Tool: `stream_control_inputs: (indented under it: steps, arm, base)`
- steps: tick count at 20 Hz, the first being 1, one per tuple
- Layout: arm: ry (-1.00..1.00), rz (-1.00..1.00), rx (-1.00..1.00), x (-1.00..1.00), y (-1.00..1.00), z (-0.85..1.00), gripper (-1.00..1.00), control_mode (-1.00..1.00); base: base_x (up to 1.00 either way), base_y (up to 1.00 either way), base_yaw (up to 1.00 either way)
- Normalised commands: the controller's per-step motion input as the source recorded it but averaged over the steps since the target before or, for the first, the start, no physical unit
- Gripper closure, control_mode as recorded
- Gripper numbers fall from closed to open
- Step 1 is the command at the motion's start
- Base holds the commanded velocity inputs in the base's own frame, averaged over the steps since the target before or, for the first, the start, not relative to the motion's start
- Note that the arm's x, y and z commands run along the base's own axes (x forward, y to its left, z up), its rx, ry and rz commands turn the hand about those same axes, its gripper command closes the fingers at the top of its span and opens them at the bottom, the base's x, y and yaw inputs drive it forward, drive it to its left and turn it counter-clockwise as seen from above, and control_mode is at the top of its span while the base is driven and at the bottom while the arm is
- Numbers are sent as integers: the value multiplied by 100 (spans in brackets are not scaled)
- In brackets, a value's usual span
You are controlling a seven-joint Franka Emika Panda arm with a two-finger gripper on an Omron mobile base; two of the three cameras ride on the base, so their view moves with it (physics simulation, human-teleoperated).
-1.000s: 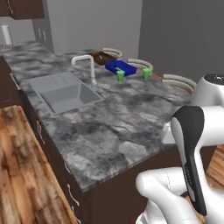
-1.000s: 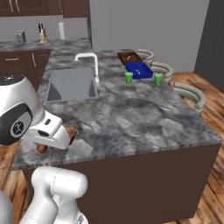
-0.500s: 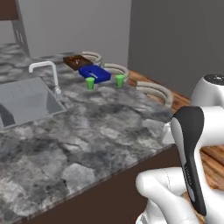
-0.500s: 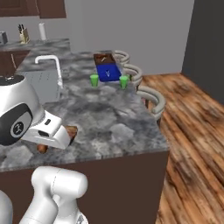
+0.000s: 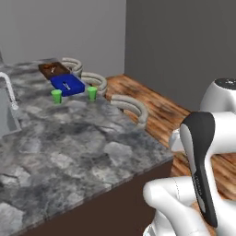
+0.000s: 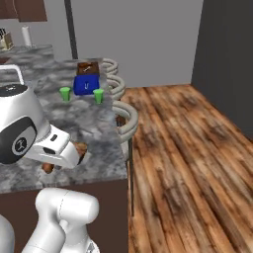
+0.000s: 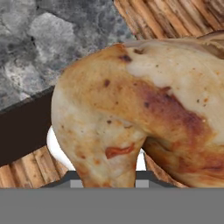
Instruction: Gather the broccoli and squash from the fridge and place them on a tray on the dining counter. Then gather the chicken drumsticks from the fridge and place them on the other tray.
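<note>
On the dining counter (image 5: 83,138) we see two green cups (image 5: 92,93) just in front of the blue tray (image 5: 67,84), the brown wooden tray (image 5: 54,69) beyond it, curved chair backs (image 5: 133,107) along the edge. Our gripper (image 6: 79,153) holds a chicken drumstick (image 7: 140,109) close against the hand camera; its long axis runs across that view, thick end right, over counter edge and wood floor (image 6: 188,158)

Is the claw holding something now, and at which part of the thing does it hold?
Yes, the claw holds a chicken drumstick. The fingers hold it at its narrower part, at the bottom of the hand view.
</note>
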Motion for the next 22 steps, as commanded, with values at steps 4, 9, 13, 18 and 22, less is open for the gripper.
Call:
stream_control_inputs:
  steps: [4,9,13,18,22]
  arm:
    - [0,0,0,0,0,0,100,100]
    - [0,0,0,0,0,0,100,100]
    - [0,0,0,0,0,0,100,100]
    - [0,0,0,0,0,0,100,100]
    - [0,0,0,0,0,0,100,100]
  base:
    - [21,-100,4]
    - [34,-100,5]
    - [58,-100,8]
    - [91,-89,15]
    - [100,-58,22]
